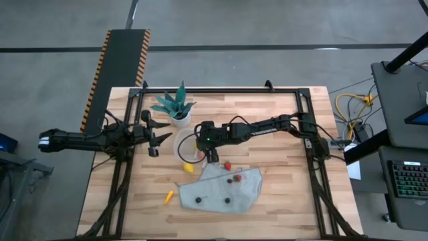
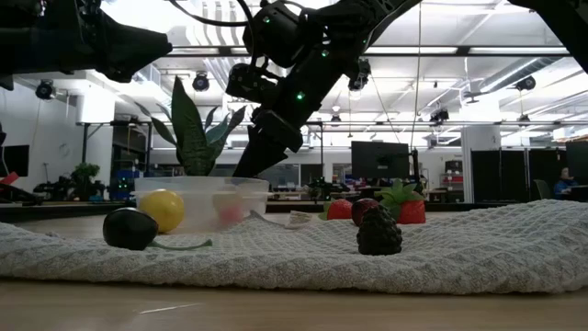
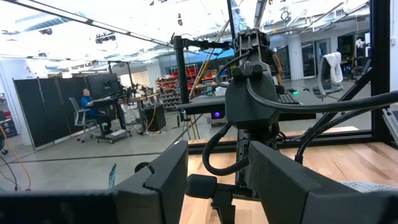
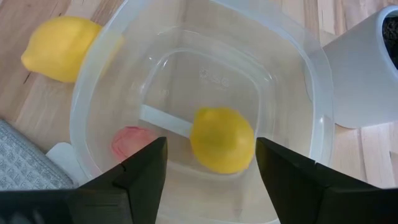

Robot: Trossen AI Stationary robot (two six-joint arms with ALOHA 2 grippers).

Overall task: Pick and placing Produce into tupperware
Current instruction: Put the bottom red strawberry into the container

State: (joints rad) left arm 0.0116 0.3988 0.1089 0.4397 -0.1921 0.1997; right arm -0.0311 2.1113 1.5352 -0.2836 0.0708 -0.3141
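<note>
The tupperware (image 1: 186,145) is a square clear tub with rounded corners standing on the wooden table beside the white plant pot. In the right wrist view a yellow lemon (image 4: 222,138) lies on its floor, and a red piece (image 4: 133,140) lies beside the lemon. My right gripper (image 4: 211,165) is open, pointing down into the tupperware (image 4: 93,93) with a finger on either side of the lemon, above it. A second lemon (image 1: 189,168) lies on the table outside. Red berries (image 1: 227,165) and dark berries (image 1: 227,199) lie on a grey cloth. An orange carrot (image 1: 169,196) lies on the wood. My left gripper (image 1: 154,137) waits open, left of the tupperware.
The green spiky plant in its white pot (image 1: 179,117) stands just beyond the tupperware. The grey knitted cloth (image 1: 251,191) covers the near middle of the table. A black frame (image 1: 221,90) runs round the table's far and side edges. Bare wood lies to the right.
</note>
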